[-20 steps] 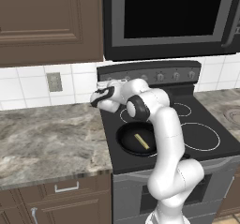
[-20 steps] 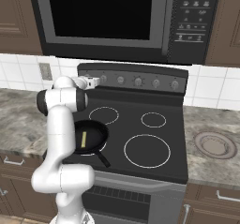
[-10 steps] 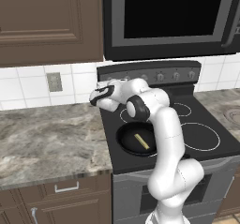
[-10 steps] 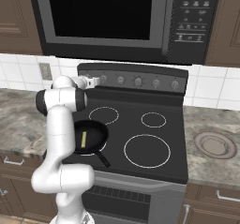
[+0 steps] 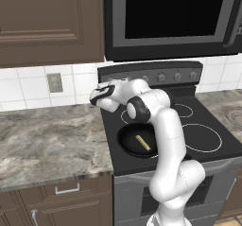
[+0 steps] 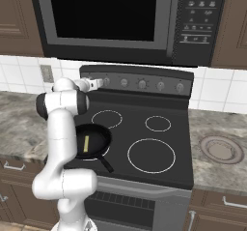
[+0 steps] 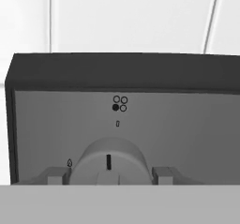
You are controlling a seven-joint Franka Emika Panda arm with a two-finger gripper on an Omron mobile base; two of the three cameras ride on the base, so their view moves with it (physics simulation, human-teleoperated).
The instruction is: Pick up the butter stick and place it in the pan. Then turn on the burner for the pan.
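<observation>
The butter stick (image 5: 142, 143) lies flat in the pan (image 5: 138, 139) on the stove's (image 6: 159, 143) front-left burner, near the pan's middle, so the burner is what remains. In the hand view the gripper (image 7: 108, 176) is at the leftmost knob (image 7: 110, 162), its fingers (image 7: 55, 176) standing at 9 and 3 o'clock on either side of the knob and spread to about its width. Whether the pads actually press on it I cannot tell. The knob's mark points to 12 o'clock, under an icon with the lower-left dot filled.

Risks, as I judge them: if the fingers only flank the knob without biting, a wrist roll would slip around it and leave the burner off. A roll off the knob's axis could cam the fingers away. The pan handle (image 6: 104, 163) pointing towards 5 o'clock looks safely apart from the arm.
</observation>
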